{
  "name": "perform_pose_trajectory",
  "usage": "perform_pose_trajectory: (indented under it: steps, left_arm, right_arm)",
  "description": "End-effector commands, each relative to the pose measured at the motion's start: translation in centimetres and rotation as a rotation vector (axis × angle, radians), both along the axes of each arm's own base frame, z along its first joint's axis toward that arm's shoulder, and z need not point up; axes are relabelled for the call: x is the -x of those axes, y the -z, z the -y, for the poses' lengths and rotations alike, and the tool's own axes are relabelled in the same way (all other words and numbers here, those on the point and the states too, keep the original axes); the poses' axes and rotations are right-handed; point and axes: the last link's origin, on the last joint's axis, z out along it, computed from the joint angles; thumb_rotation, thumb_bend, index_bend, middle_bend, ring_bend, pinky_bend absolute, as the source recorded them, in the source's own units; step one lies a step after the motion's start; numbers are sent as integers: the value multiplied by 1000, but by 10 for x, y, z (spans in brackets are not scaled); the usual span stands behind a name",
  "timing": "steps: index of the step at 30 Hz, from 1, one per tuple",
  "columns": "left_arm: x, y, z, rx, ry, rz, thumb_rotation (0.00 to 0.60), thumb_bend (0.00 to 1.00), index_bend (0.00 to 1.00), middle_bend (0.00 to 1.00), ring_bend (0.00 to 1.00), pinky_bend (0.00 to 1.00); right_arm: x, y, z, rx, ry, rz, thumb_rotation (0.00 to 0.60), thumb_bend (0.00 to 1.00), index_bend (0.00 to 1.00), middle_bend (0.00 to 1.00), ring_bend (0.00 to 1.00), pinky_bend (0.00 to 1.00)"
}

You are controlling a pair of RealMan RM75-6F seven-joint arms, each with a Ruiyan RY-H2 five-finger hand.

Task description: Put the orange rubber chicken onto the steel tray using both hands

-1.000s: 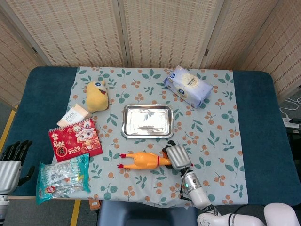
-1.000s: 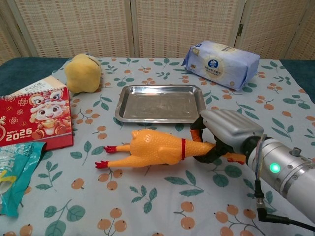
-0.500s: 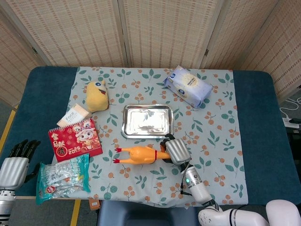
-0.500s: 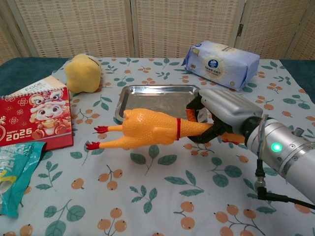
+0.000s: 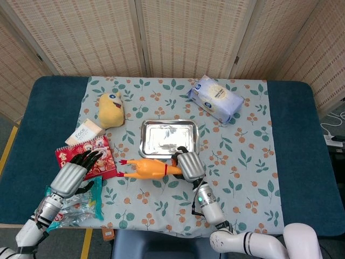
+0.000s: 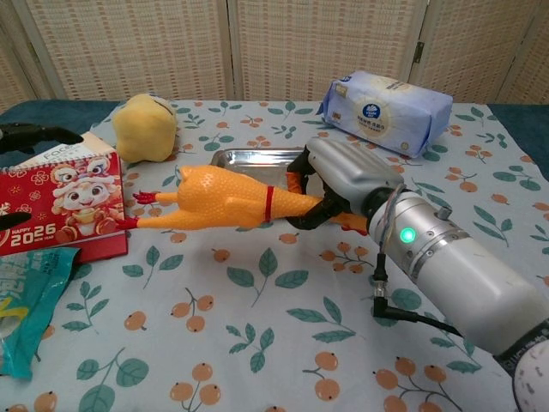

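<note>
The orange rubber chicken (image 5: 144, 168) (image 6: 219, 198) hangs in the air, lying level with its red feet pointing left. My right hand (image 5: 186, 165) (image 6: 343, 184) grips it at the neck end, just in front of the steel tray (image 5: 168, 138) (image 6: 236, 159). The tray holds nothing. My left hand (image 5: 75, 174) hovers over the red calendar (image 5: 86, 156) (image 6: 56, 210) with fingers spread and nothing in them, left of the chicken's feet. In the chest view only its dark fingertips (image 6: 34, 134) show at the left edge.
A yellow plush toy (image 5: 110, 109) (image 6: 146, 127) and a small white box (image 5: 86, 132) lie left of the tray. A blue tissue pack (image 5: 215, 99) (image 6: 386, 100) sits at the back right. A clear snack bag (image 5: 73, 205) lies at the front left.
My right hand has lifted the chicken and carried it left and toward the tray. My left hand has come in from the table's left edge to above the calendar.
</note>
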Motion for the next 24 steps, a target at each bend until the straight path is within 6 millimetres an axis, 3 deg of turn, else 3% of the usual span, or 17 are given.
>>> perform_pose_trajectory:
  steps: [1,15,24]
  left_arm:
    - [-19,9,-11,45,-9,82,600,338,0,5,4,173]
    - [-60,33,-26,215,-17,227,600,333,0,0,0,173]
    - [-64,34,-44,182,-54,292,600,329,0,0,0,176]
  right_arm:
    - [-7,2,4,10,-6,-3,600,312,854,561,688,906]
    - [-38,13,18,67,-45,-29,600,313,856,564,690,906]
    - [-46,13,21,86,-38,28,600,321,859,566,693,907]
